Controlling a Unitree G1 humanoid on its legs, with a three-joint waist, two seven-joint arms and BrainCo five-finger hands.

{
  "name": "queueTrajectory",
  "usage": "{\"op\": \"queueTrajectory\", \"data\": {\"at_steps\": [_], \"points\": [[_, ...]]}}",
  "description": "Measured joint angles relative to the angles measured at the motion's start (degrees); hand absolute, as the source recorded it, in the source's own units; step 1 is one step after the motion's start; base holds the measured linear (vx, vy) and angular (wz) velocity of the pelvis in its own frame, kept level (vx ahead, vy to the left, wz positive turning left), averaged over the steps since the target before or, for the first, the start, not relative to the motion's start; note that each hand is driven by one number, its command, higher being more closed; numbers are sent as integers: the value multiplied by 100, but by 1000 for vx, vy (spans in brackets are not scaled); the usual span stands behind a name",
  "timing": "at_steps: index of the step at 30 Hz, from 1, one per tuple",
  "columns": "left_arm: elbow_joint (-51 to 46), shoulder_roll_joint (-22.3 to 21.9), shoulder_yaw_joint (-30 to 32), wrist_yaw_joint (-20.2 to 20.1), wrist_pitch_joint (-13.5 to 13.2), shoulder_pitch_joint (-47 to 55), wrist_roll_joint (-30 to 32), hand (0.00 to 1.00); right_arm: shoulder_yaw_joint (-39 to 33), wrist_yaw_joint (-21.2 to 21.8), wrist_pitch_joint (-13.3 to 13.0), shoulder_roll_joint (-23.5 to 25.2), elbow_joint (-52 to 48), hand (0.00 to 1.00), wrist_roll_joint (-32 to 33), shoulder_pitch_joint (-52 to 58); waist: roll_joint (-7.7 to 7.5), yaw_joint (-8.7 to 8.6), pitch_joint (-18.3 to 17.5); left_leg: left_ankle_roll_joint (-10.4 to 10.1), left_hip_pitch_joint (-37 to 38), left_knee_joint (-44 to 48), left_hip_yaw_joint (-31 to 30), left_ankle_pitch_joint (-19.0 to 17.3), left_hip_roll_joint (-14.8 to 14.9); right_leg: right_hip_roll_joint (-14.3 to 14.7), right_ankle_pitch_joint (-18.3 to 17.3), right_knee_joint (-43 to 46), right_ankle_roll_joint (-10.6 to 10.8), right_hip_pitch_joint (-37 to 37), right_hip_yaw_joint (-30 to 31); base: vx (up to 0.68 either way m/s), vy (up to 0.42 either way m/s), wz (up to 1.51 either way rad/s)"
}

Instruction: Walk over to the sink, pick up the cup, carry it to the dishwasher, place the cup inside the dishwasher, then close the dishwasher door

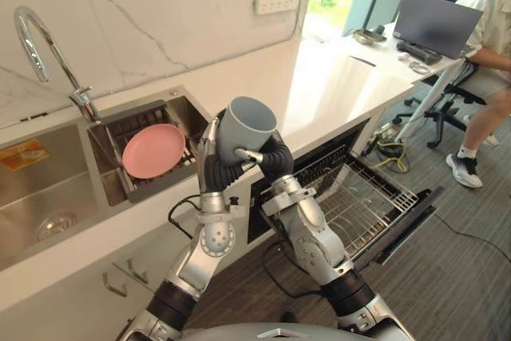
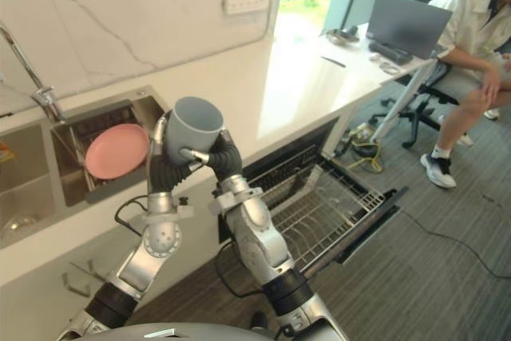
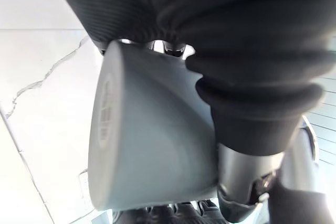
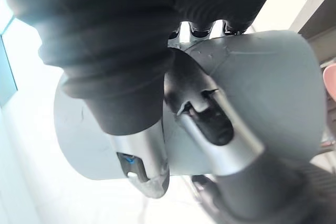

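Note:
A grey cup [image 1: 246, 124] is held up in front of the counter edge, its mouth tilted up and away from me. My left hand [image 1: 212, 164] wraps its left side, fingers curled along the wall. From the right, my right hand [image 1: 273, 159] clasps it, the thumb [image 4: 220, 129] lying across the cup [image 4: 278, 82]. In the left wrist view the cup's base and side [image 3: 152, 150] sit close against the dark cover. The dishwasher [image 1: 319, 167] stands open below the counter to the right, its wire rack [image 1: 359, 197] pulled out over the lowered door [image 1: 403, 225].
The steel sink [image 1: 44, 193] with a curved tap [image 1: 40, 45] is at the left. A pink plate [image 1: 153, 150] lies in a drainer basket beside it. A person [image 1: 491, 61] sits at a desk with a laptop [image 1: 435, 21] at the far right.

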Motion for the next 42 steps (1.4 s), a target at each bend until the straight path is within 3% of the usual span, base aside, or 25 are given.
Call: {"op": "queueTrajectory", "data": {"at_steps": [4,7,15,20,28,30,32,36,42], "points": [[-56,60,-200,-14,-296,62,0,0,-30,14,-373,77,-8,100,715,-7,28,40,18,-1,3,-8,-1,6,-7,-8,1,0,1,3,0,0,0,0],[-69,48,-264,-125,-355,169,-6,0,-32,81,-676,116,-49,100,1105,-11,50,45,32,-2,6,-13,2,8,-7,-9,3,0,3,3,1,0,0,0],[-184,58,-324,-278,-532,174,0,0,-39,203,-975,195,-50,100,1563,-10,60,59,34,-3,5,-16,3,13,-8,-17,18,1,25,5,-1,0,0,0],[-238,101,-458,-313,-531,183,-1,0,-61,205,-1231,267,-51,100,1759,-8,78,58,34,-3,5,-16,9,15,-13,-27,18,1,26,5,-1,0,0,0],[-798,256,-381,-1019,-429,527,-84,0,-402,521,-1377,342,-496,100,2197,224,175,52,21,-4,31,-25,117,14,16,-26,17,2,29,6,35,0,0,-1],[-762,256,-370,-1093,-392,674,-83,0,-641,645,-1527,513,-695,100,2268,313,179,50,19,-4,35,-23,138,12,23,-20,16,2,30,3,46,-10,-2,-2],[-560,249,-271,-1144,-272,930,-83,0,-1096,745,-1853,684,-1092,100,2362,315,177,23,20,-6,43,-22,168,0,35,-8,11,2,30,-1,69,-24,-3,-5],[-548,208,69,-1097,-249,1019,-83,0,-1744,898,-2165,662,-1195,100,2446,402,177,2,21,-5,43,-29,277,-44,43,0,-11,2,60,-7,157,-44,3,-12],[-561,30,167,-1107,-300,1013,-77,0,-2136,949,-2160,663,-1197,100,2470,874,168,-19,22,-9,72,-35,365,-66,55,15,-15,19,67,-61,239,-5,3,-7]]}}
